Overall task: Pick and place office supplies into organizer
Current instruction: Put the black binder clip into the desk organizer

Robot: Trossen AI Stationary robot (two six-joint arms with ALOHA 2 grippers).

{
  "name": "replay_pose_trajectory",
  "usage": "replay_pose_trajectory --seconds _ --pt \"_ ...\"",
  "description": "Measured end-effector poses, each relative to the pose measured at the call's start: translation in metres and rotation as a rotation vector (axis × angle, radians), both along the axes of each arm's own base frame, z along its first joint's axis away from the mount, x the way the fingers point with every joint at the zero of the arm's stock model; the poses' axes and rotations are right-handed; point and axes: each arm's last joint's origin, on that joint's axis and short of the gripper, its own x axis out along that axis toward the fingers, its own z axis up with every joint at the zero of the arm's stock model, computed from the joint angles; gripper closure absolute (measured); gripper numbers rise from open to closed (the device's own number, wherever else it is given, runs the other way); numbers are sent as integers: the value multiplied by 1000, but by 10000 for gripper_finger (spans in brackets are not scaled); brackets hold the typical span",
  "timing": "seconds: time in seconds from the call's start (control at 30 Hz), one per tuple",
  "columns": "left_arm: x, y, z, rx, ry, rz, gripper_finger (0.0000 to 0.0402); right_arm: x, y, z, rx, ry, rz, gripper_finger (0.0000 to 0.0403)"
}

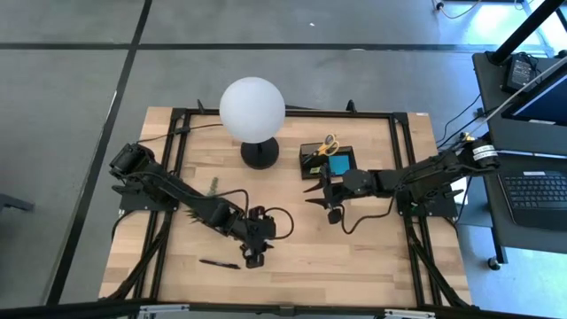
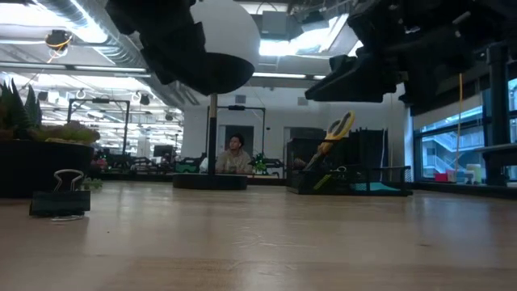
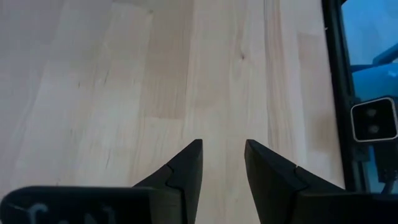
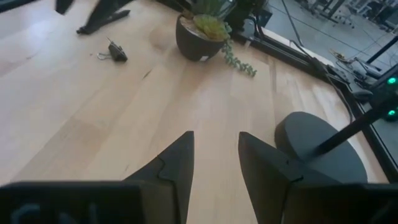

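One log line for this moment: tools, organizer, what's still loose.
left tool: open, empty, near pen | right tool: open, empty, beside organizer | organizer: scissors, blue sticky-note pad | loose: pen, binder clip

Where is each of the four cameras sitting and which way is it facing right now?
High: overhead, straight down on table, both arms, lamp, organizer.
Low: tabletop height, level toward the room; arms hang above, binder clip near.
Left wrist: above bare wood, own open left gripper showing.
Right wrist: past its open right gripper toward plant.
Shared: lamp base and binder clip show in low and right wrist views.
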Motion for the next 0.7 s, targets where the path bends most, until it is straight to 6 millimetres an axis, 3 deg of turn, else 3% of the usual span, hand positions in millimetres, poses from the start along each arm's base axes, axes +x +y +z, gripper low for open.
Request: replay_pose_trajectory --seconds 0.3,0.7 --pt "1 0 1 -6 -8 3 283 0 0 0 2 0 -1 274" --pt "1 1 1 -14 -9 53 221 0 0 0 0 1 -1 274"
